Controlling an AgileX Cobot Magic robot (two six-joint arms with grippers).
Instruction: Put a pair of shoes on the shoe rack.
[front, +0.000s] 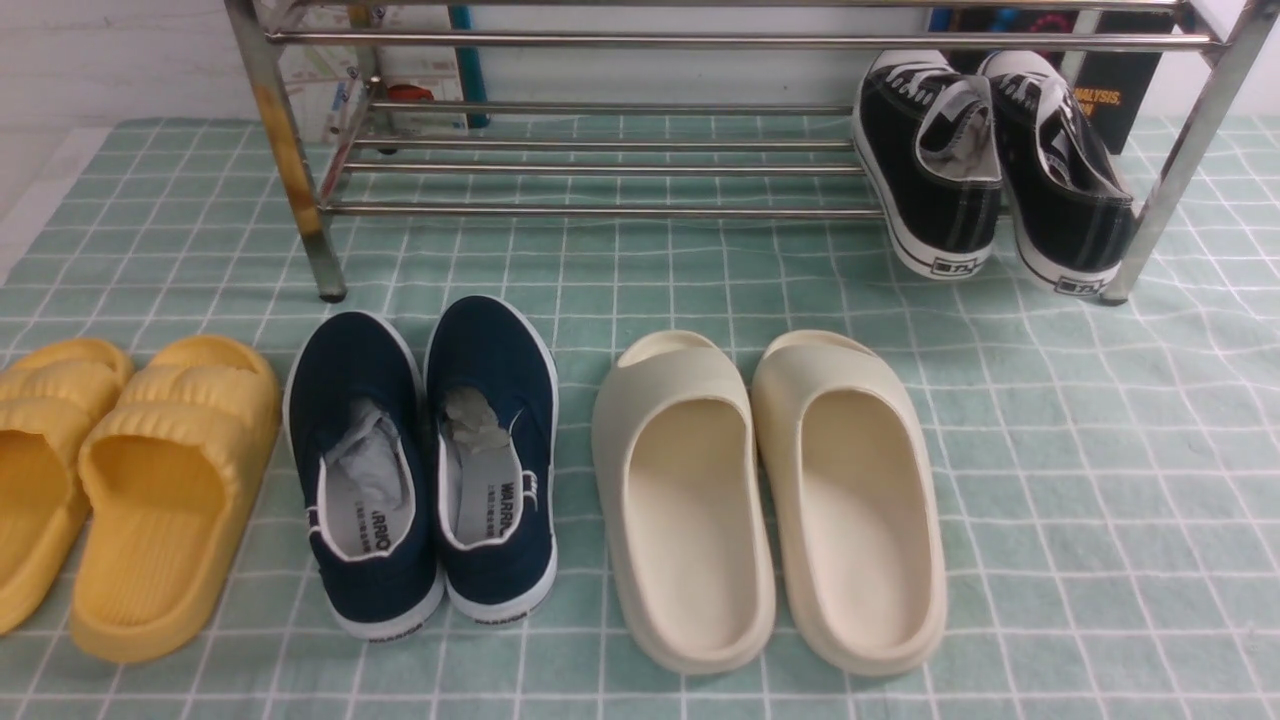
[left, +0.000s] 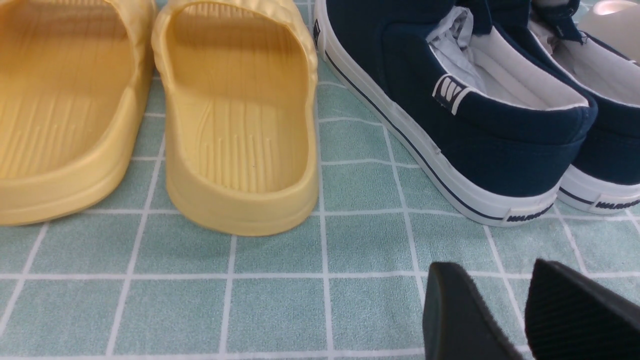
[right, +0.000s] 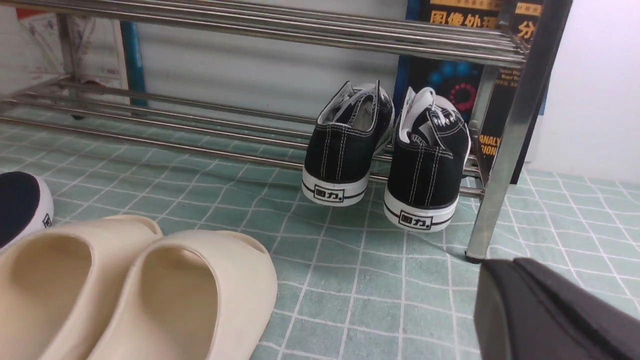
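Black sneakers on rack, right end

Left to right: yellow slides (front: 150, 500), navy slip-ons (front: 490, 460), cream slides (front: 860, 500) on checked cloth (front: 1080, 450). My left pincer (left: 487, 267): fingertips apart. Black sneakers (front: 930, 170) side by side on the chrome rack's (front: 600, 212) lower shelf, heels overhanging. My right pincer (right: 502, 267): together.
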